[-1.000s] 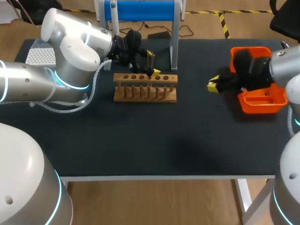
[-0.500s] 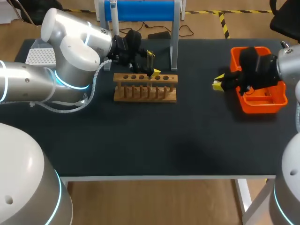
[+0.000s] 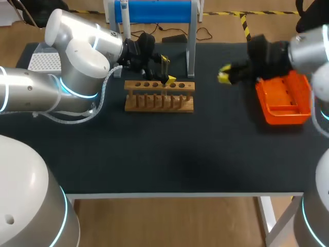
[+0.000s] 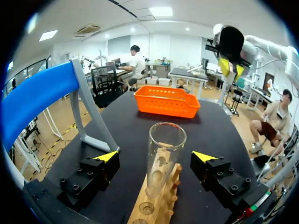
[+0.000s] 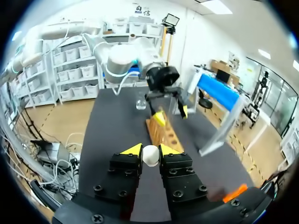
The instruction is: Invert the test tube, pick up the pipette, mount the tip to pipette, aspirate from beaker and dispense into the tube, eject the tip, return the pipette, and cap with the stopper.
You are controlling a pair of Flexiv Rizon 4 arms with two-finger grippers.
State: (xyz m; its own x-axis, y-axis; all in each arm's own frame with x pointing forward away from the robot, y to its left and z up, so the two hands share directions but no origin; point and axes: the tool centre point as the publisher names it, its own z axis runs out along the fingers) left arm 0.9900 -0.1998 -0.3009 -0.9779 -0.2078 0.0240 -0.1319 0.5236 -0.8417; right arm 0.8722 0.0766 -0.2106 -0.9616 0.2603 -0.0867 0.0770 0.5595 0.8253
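1. Upper middle of the head view, the left gripper [image 3: 165, 72] hangs just over the wooden rack [image 3: 159, 95]. Its arm comes in from the left edge.
2. Seen from the left wrist, that gripper's fingers stand wide apart on either side of the test tube [image 4: 166, 144], and neither touches the glass. The tube stands upright, mouth up, in a hole of the rack.
3. Toward the upper right of the head view, the right gripper [image 3: 224, 76] hovers above the dark table [image 3: 154, 154]. It sits between the rack and the orange basket [image 3: 282, 103], nearer the basket.
4. From the right wrist, the right gripper's yellow tips are clamped on a small white stopper [image 5: 150, 156], pressing it from both sides.
5. Ahead of the right gripper in that same view, the rack lies on the table with the left gripper above it.
6. At the top centre of the head view, a blue-topped stand [image 3: 154, 10] rises behind the rack. A white tip box [image 3: 43, 62] sits at the upper left, partly hidden by the left arm.
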